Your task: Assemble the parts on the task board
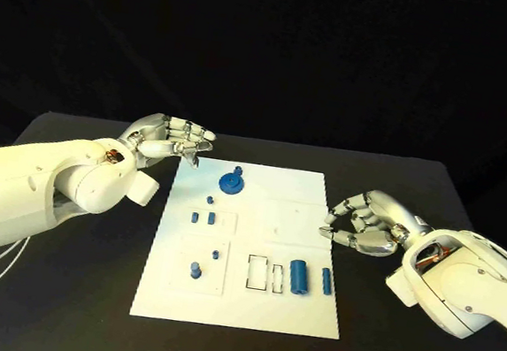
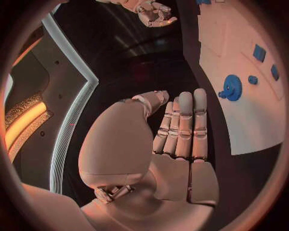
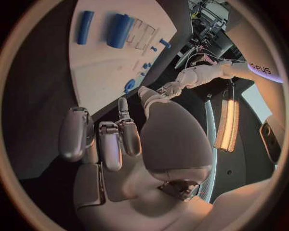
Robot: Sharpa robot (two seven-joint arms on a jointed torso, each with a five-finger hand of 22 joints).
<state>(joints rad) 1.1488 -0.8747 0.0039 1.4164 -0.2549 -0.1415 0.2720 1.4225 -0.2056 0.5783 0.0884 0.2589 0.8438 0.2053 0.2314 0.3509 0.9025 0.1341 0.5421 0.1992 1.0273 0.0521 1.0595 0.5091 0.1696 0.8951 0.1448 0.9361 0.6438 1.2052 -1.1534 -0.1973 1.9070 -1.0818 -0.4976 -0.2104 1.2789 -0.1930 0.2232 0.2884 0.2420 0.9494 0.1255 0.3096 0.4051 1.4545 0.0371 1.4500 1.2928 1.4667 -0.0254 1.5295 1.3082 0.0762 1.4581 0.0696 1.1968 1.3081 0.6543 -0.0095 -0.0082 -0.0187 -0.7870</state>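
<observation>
No lettering can be read on the task board [image 1: 246, 255] or its parts. The robot arm at the upper right of the right wrist view carries partly legible text ending in "eus".

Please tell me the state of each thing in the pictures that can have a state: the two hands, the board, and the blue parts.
left hand: holds nothing, fingers curled, at the board's far left corner.
right hand: holds nothing, fingers curled, beside the board's right edge.
task board: lies flat on the table.
blue gear: rests on the board, untouched.
large blue cylinder: lying on its side.
thin blue rod: lying beside the cylinder.
</observation>
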